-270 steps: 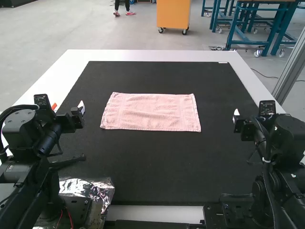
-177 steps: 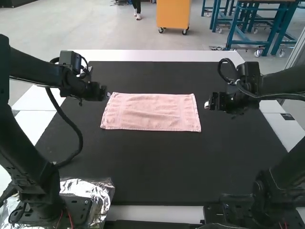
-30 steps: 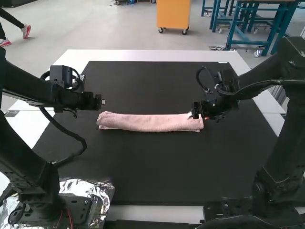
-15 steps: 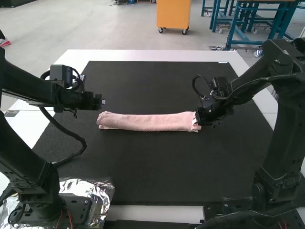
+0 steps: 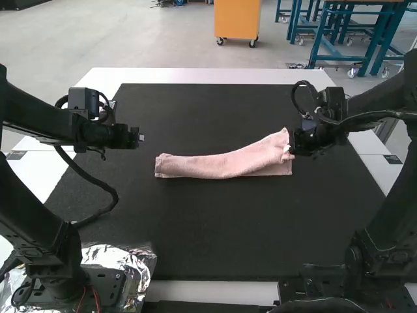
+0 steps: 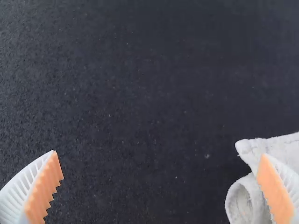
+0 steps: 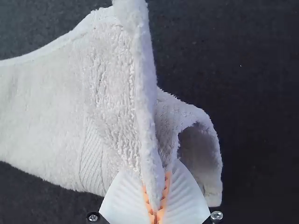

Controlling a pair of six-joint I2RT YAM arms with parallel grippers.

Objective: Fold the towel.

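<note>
A: From the high view, how far has the folding got?
B: Partway, I'd say. The pink rectangular terry towel (image 5: 215, 165) lies as a narrow strip on the black mat (image 5: 215, 228) covering most of the white desk (image 5: 208, 76). It looks folded lengthwise, though I can't count the layers. The end by the right arm's black-bodied end effector (image 5: 292, 145) is pulled up and skewed, so that part isn't neat.
A: And the other arm?
B: Its end effector (image 5: 141, 138) is just beside the towel's far end, holding nothing.
A: Does the left wrist view agree?
B: Yes. The white ribbed fingers with orange pads (image 6: 43, 189) are spread wide. A corner and a curled loop of towel lie near one finger, ungripped.
A: What about the right wrist view?
B: There the fingers are closed on an edge of the towel, with another layer looping open beside them.
A: So what's left?
B: Probably a fold across the strip, end over end, then straightening and letting go. My guess is that the loose layer could slip out of line.
</note>
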